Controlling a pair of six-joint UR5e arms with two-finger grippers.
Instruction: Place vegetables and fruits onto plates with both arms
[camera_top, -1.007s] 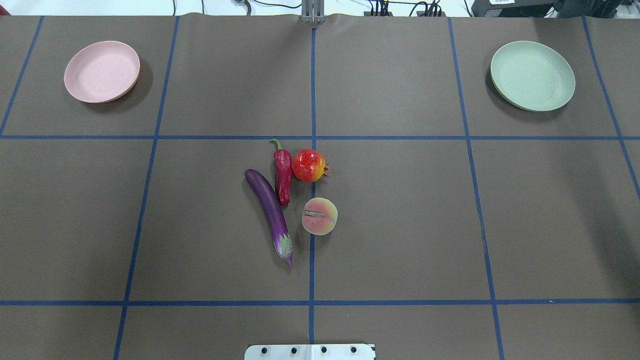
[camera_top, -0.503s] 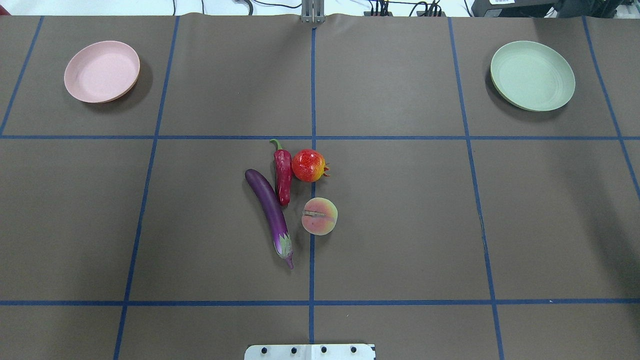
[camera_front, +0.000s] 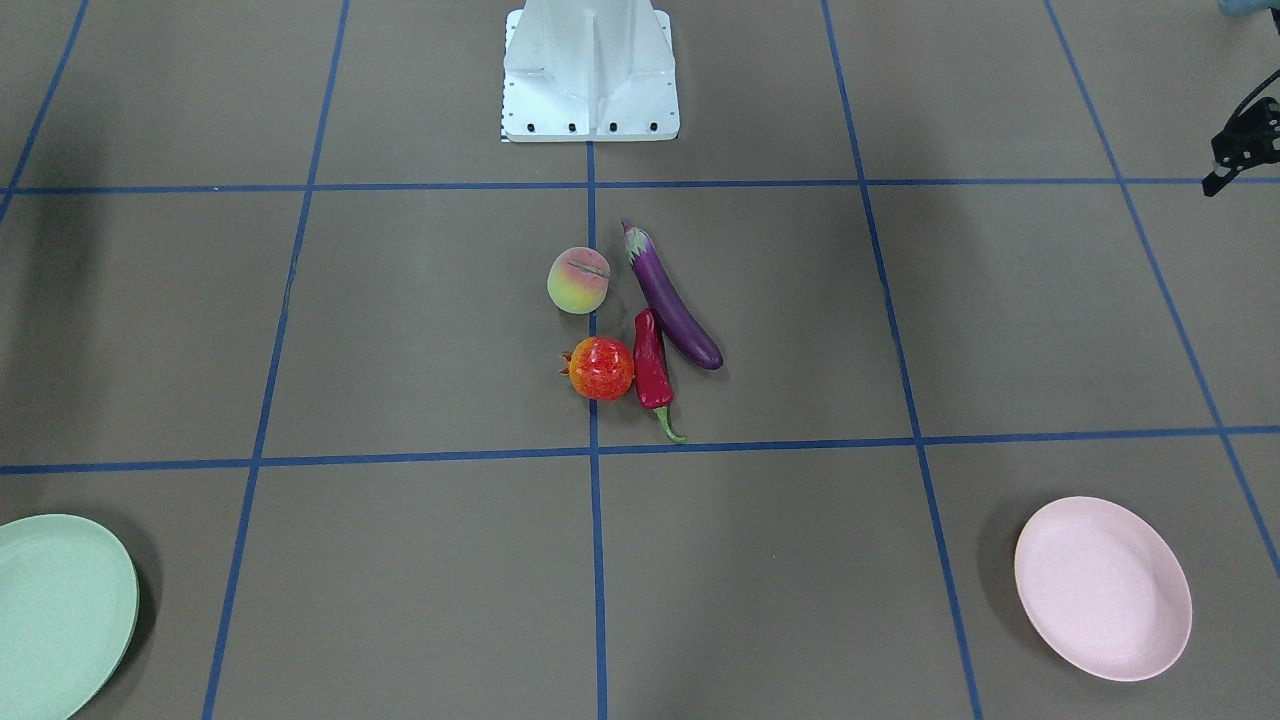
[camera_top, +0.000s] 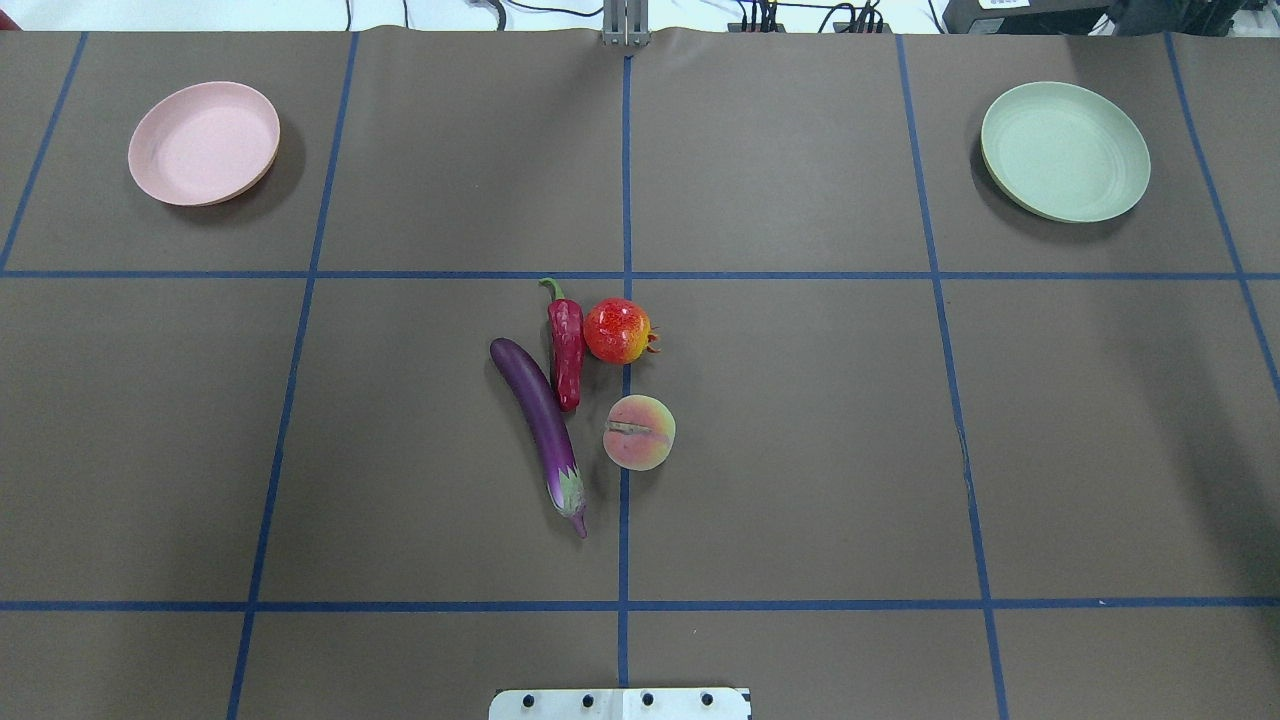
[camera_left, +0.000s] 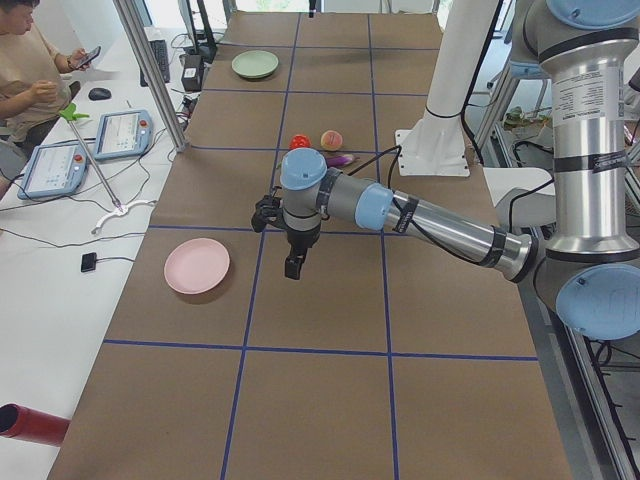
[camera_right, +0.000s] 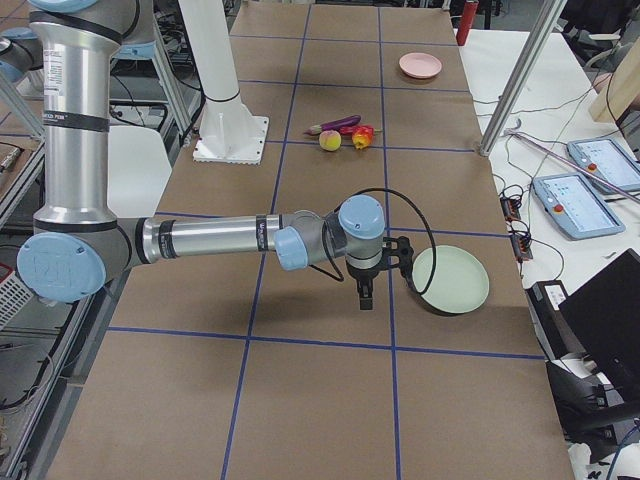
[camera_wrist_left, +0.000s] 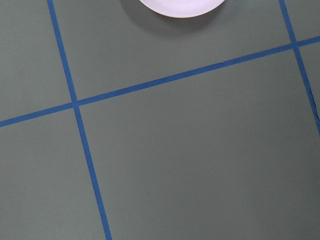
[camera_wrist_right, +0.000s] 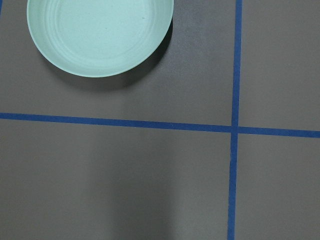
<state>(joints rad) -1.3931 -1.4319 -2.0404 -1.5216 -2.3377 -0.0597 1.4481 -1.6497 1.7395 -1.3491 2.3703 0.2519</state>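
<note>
The purple eggplant (camera_top: 540, 420), red chili pepper (camera_top: 566, 350), red-orange pomegranate-like ball (camera_top: 616, 331) and peach (camera_top: 639, 432) lie together at the table's middle. The chili touches the ball. The pink plate (camera_top: 204, 143) sits far left and the mint green plate (camera_top: 1065, 150) far right; both hold nothing. My left gripper (camera_left: 293, 268) hangs above the table beside the pink plate (camera_left: 197, 265). My right gripper (camera_right: 364, 295) hangs beside the green plate (camera_right: 452, 280). I cannot tell whether either is open or shut. Both wrist views show only plate edges and table.
Blue tape lines (camera_top: 624, 200) split the brown table into squares. The white robot base (camera_front: 590, 70) stands at the near edge. In the side view an operator (camera_left: 30, 70) sits at a bench with tablets (camera_left: 120, 133), and a red bottle (camera_left: 30, 425) lies there.
</note>
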